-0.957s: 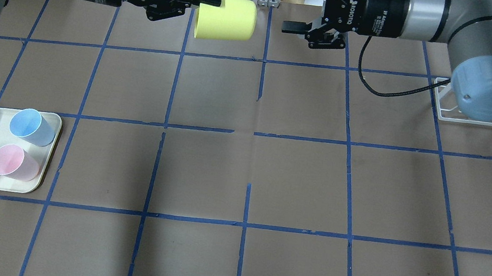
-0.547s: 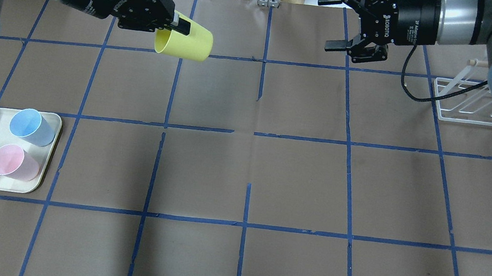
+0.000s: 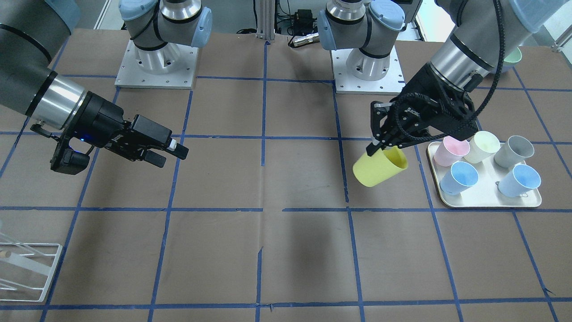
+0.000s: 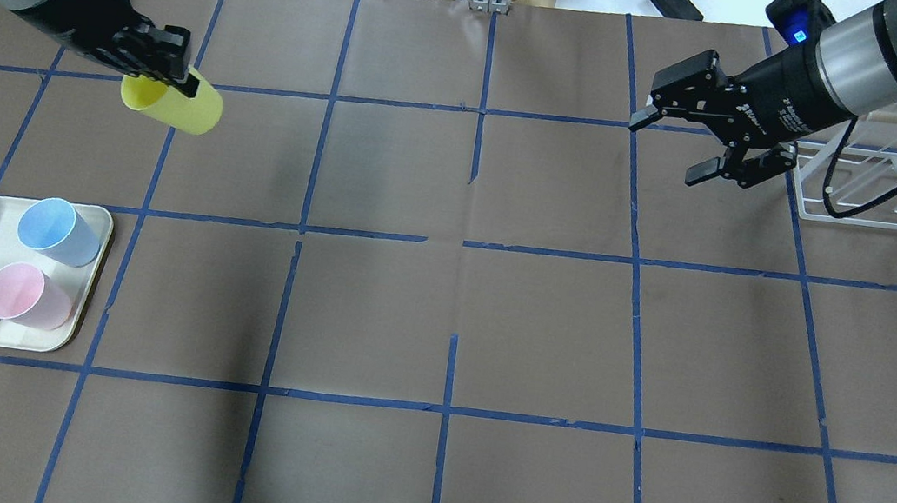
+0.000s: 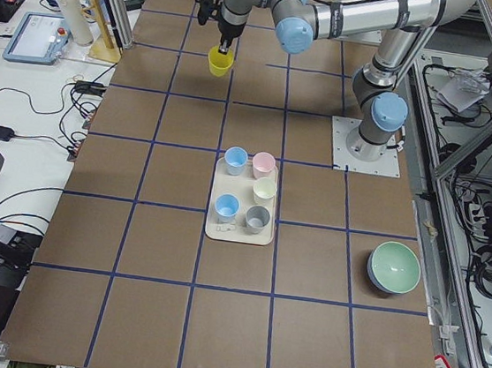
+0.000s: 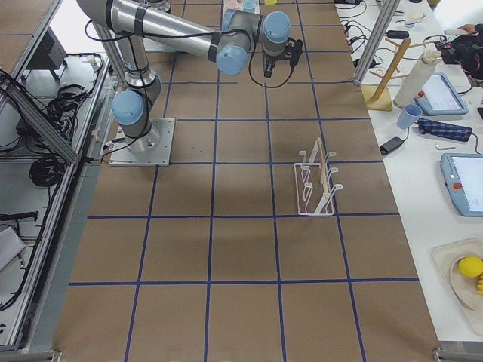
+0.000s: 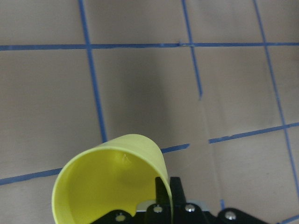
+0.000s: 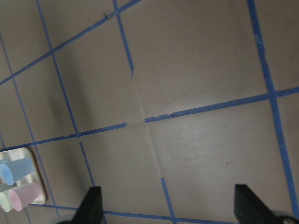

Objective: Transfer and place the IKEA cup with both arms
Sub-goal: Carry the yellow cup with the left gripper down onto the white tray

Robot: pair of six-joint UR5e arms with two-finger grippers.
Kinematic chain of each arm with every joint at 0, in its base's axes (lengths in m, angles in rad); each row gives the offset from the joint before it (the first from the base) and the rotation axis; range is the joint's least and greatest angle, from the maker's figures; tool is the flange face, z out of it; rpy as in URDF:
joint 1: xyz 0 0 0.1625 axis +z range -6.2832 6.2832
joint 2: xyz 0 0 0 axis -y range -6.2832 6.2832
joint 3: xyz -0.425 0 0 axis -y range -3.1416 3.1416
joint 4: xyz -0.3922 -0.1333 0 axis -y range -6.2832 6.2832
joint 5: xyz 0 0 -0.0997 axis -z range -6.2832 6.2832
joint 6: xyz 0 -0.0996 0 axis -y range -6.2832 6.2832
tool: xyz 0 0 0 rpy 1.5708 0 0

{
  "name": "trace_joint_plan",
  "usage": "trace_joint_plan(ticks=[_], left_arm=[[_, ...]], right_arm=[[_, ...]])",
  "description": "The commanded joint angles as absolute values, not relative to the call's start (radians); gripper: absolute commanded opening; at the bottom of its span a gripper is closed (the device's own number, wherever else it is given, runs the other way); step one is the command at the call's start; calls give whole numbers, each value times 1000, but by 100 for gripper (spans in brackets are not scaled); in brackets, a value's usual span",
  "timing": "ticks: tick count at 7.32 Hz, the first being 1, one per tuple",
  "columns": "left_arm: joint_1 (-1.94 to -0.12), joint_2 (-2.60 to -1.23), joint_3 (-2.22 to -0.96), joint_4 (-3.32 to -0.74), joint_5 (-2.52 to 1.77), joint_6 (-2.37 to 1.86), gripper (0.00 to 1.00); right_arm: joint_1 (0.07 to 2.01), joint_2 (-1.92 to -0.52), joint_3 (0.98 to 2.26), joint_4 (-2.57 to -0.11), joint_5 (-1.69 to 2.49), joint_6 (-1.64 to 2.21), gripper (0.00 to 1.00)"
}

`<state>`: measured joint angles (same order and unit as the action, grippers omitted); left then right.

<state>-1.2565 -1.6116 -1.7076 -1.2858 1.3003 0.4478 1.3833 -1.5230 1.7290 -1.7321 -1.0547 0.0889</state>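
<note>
The bright yellow IKEA cup hangs tilted on its side above the table at the far left; it also shows in the front view and the left wrist view. My left gripper is shut on the cup's rim, one finger inside and one outside. It holds the cup beside the tray in the front view. My right gripper is open and empty, far to the right, above the table next to the wire rack. Its spread fingertips show in the right wrist view.
A cream tray at the left front holds two light blue cups, a pink one, a pale yellow one and a grey one. A white wire rack stands at the far right. A green bowl sits near the table's left end.
My left arm has swung left and lower with the yellow cup in its grip. My right gripper has drawn back to the right, still open, so the two grippers are further apart.
</note>
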Motion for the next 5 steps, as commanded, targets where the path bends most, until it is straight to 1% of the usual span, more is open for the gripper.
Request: trace_joint_plan(ticks=[1, 2, 3, 4, 5], left_arm=[[-1107, -1658, -1707, -1286, 1386, 735, 0], [-1063, -1683, -1706, -1276, 1450, 876, 0], [-999, -1709, -1706, -1266, 1457, 982, 0], [-956, -1739, -1710, -1218, 1457, 997, 0], [-947, -1753, -1726, -1212, 1512, 1014, 0]], right_arm=[[1521, -1590, 1727, -1721, -1402, 202, 100], [1593, -1601, 1726, -1701, -1505, 202, 100], [1601, -1650, 1717, -1663, -1529, 202, 100], [1600, -1689, 1715, -1646, -1551, 192, 100], [1595, -1707, 1724, -1643, -1571, 189, 100]])
